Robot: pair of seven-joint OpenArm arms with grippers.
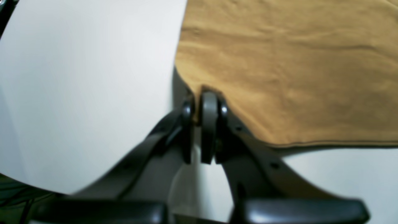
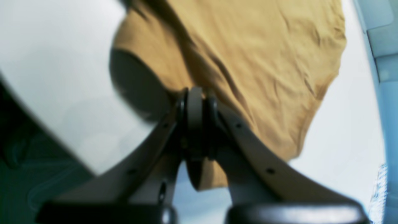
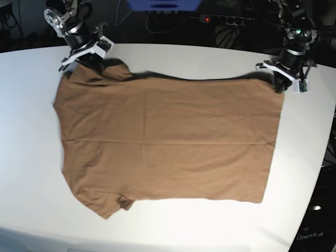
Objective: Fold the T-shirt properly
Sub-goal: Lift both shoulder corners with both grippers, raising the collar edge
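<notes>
The tan-brown T-shirt [image 3: 168, 142] lies spread flat across the white table [image 3: 26, 157], with one sleeve at the near left. At the far right corner of the cloth, my left gripper [image 3: 280, 84] is shut on the fabric's edge. The left wrist view shows its jaws [image 1: 199, 107] closed with a pinch of T-shirt [image 1: 295, 77] between them. My right gripper [image 3: 86, 65] holds the far left corner, near the other sleeve. In the right wrist view it is shut [image 2: 194, 99] on the T-shirt [image 2: 248, 62], which is lifted slightly and casts a shadow.
A power strip [image 3: 226, 20] with a red light and cables lies behind the table's far edge. A blue object [image 3: 163, 5] sits at the back centre. The table's curved edge runs down the right side [image 3: 320, 173].
</notes>
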